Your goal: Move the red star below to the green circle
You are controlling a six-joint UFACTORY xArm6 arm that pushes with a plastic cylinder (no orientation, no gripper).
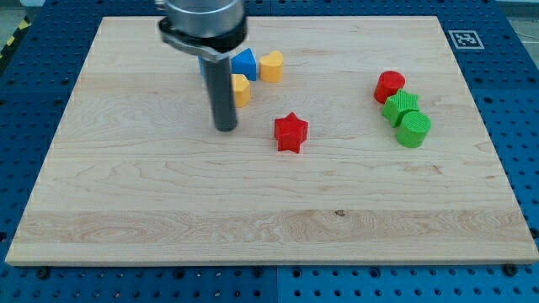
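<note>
While tip moves: my tip (225, 128), a bare rod pinching nothing, is left of the red star-shaped block (290, 132).
Risk: an off-centre shove spins it (or it strikes the green star-shaped block (400, 105)) near the green round block (413, 130).

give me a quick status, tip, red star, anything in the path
My tip is left of the red star, apart from it. Green circle far right, green star touching it above. Path rightward clear.
</note>
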